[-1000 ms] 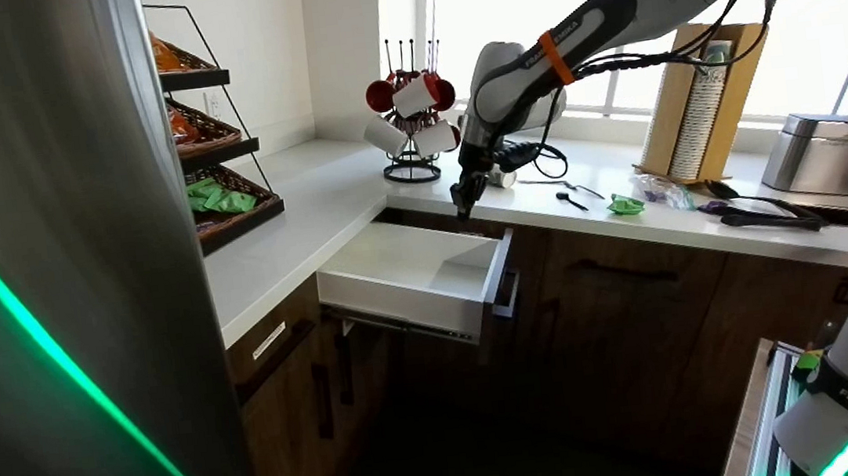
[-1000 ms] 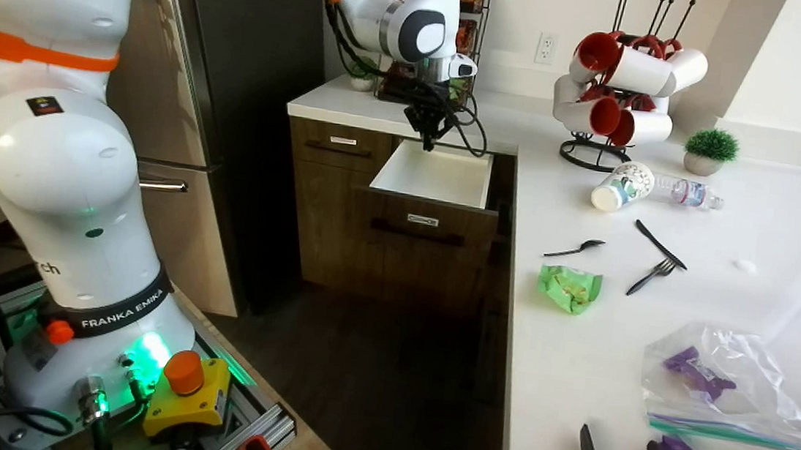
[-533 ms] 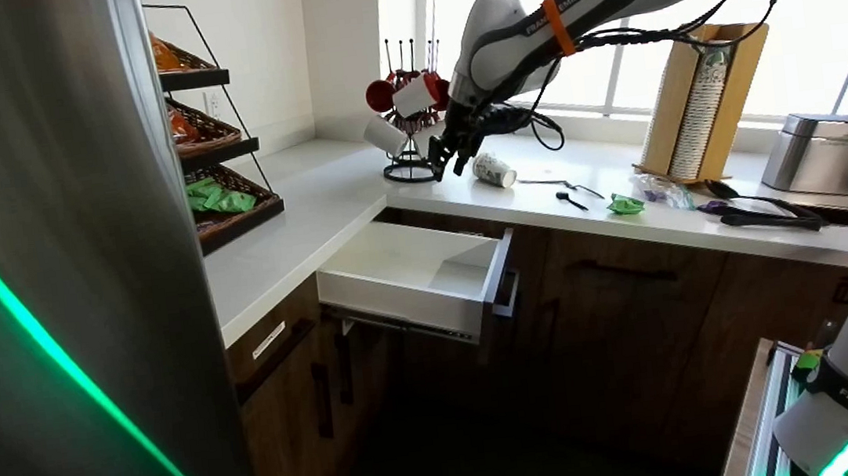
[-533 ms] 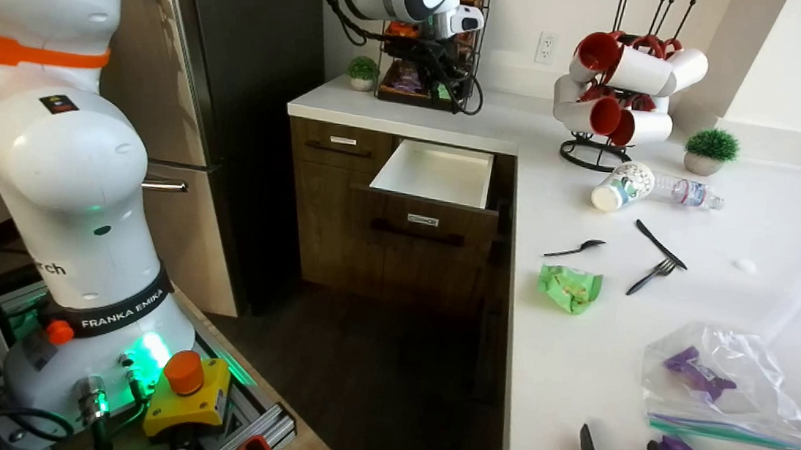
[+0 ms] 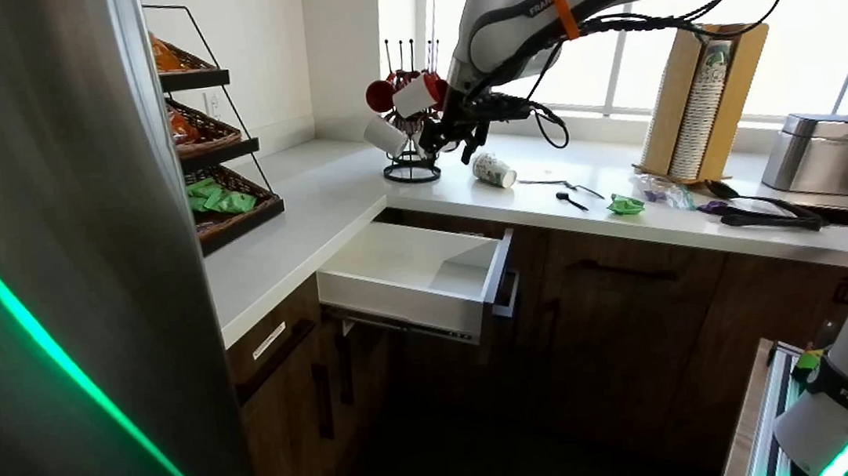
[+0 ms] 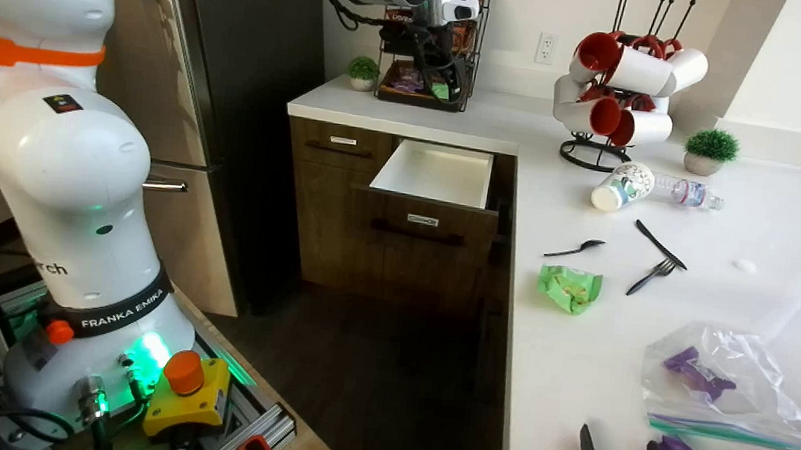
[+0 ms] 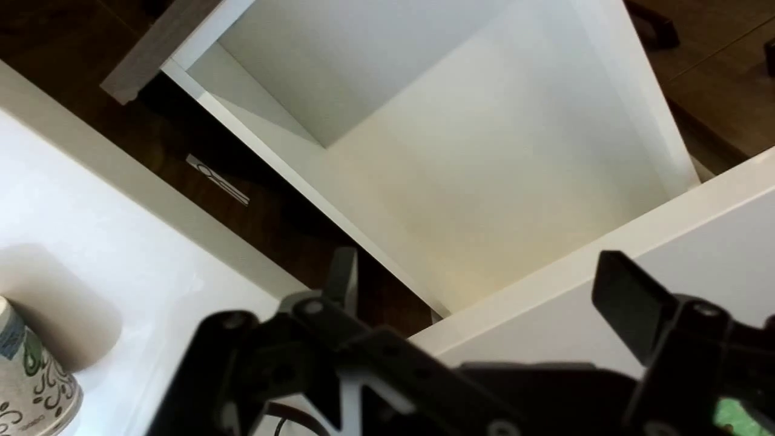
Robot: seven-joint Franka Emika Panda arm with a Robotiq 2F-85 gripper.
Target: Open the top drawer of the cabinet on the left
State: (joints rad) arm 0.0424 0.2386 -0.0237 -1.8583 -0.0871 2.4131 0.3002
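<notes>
The top drawer (image 5: 401, 284) stands well out of the cabinet (image 6: 340, 237), next to the inner corner of the tabletop (image 6: 555, 372), its pale box (image 6: 442, 176) open to view in both exterior views and in the wrist view. Whether the drawer has more travel left I cannot tell, nor, then, whether the task is done.

It should handle as a stiff, fairly light thing: a thin-walled box behind a wooden front (image 6: 477, 225), carried on a metal slide rail (image 5: 402, 325), so it likely runs easily and could roll back if the front is bumped. The place to take hold is the bar handle (image 6: 417, 233), at the middle of its length, with a straight pull; a tug at one end might twist the box. The bar looks smooth, so hooking behind it may serve better than a pinch.

The fingers (image 7: 629, 306) are wide apart with nothing held, off the handle and above the level of the tabletop. A closed drawer (image 6: 337, 159) sits beside the open one; on the tabletop are a tiered snack rack (image 5: 220, 155), a mug rack (image 5: 413, 181) and, lying on its side, a paper cup (image 6: 623, 188)
</notes>
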